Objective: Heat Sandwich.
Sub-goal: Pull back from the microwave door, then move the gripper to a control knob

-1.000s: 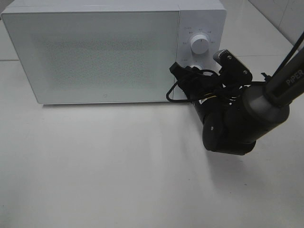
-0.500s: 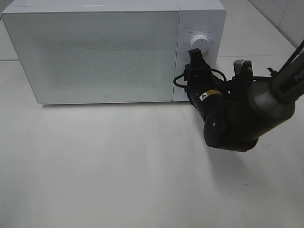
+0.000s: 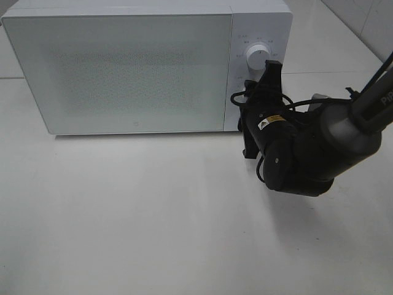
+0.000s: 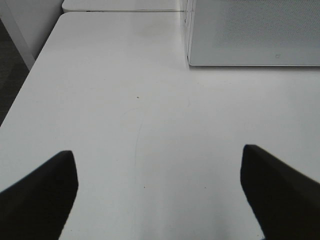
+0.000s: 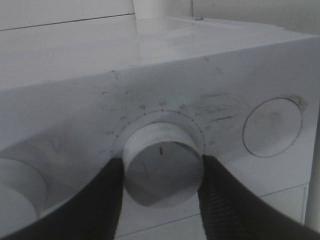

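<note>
**A:** Where was the right claw (image 5: 161,162)?

**B:** At the control panel of the white microwave (image 3: 123,67). Its two black fingers (image 5: 227,200) were pressed against opposite sides of a round white dial (image 5: 165,180), pinching it. The dial's face carried a short red mark (image 5: 161,150), with a ring of small printed ticks around the dial.

**A:** Anything else on that panel?

**B:** A round button (image 5: 272,126) sat near the dial, apart from the fingers. From the high camera, the upper dial (image 3: 255,57) showed bare, with the tip of one black finger just beside it. The dark right arm (image 3: 319,147) reached in over the table (image 3: 153,215) from the right side.

**A:** And the left claw (image 4: 156,150)?

**B:** Spread wide and holding nothing. It hung over bare white table, with a front corner of the microwave well ahead of it. The high camera did not show it.

**A:** The microwave door (image 3: 116,74)?

**B:** Closed flat against the front. Its speckled window was too clouded to show the inside.

**A:** Where was the sandwich?

**B:** I could not tell; no view showed it.
</note>
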